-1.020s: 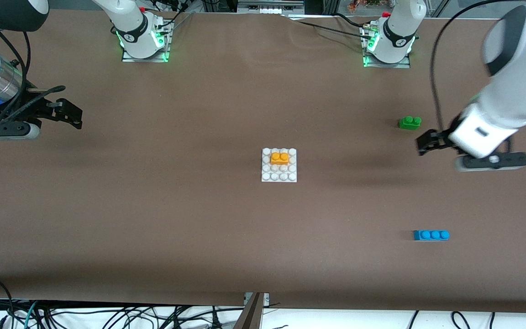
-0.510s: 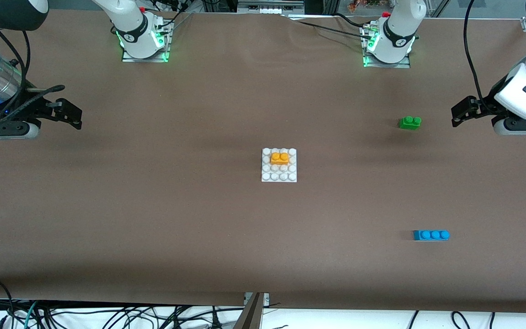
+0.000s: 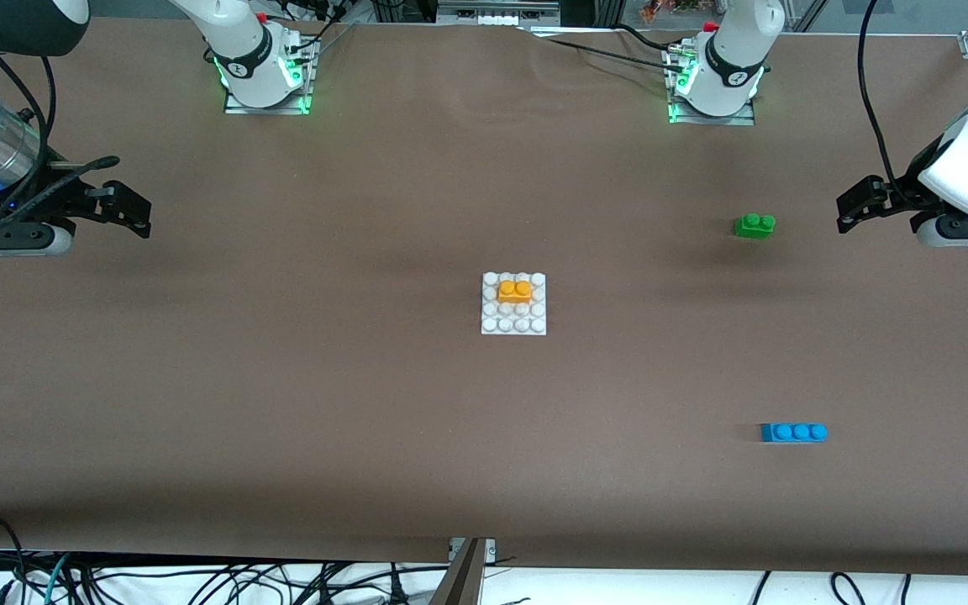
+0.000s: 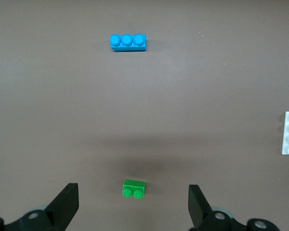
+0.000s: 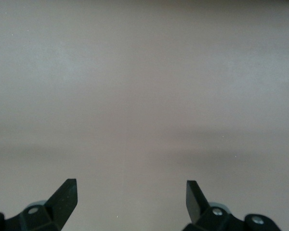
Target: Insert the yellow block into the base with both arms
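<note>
Small orange-yellow plastic 2-stud block (image 3: 515, 291) seated on flat white studded base plate (image 3: 514, 323), mid brown table (image 3: 282, 378); left gripper (image 3: 855, 207) and right gripper (image 3: 129, 210) agape, empty, over table ends

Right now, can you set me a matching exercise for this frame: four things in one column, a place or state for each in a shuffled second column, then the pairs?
Things:
1. yellow block
2. green brick
3. blue brick
4. left gripper

Places or states:
A. on bare table, nearest the front camera
B. open and empty, at the left arm's end of the table
C. seated on the white base
D. on bare table, beside the left gripper

Pairs: 1-C, 2-D, 3-A, 4-B
</note>
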`<action>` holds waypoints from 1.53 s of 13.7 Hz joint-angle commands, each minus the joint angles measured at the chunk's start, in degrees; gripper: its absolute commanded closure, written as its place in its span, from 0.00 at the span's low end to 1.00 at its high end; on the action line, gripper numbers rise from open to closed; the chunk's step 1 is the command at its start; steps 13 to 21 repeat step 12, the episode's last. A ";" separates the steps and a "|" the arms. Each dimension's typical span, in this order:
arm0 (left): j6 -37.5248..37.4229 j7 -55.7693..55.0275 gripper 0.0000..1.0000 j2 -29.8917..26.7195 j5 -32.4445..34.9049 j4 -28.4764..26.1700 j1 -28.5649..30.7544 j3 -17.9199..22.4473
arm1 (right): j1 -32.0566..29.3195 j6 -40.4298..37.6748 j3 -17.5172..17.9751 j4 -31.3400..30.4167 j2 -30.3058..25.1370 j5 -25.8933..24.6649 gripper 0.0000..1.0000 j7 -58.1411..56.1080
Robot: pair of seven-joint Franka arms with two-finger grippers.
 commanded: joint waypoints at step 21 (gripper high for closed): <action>-3.05 0.06 0.00 -0.59 -4.27 0.90 0.49 0.79 | -0.63 -0.72 0.33 0.72 -0.07 2.83 0.00 0.65</action>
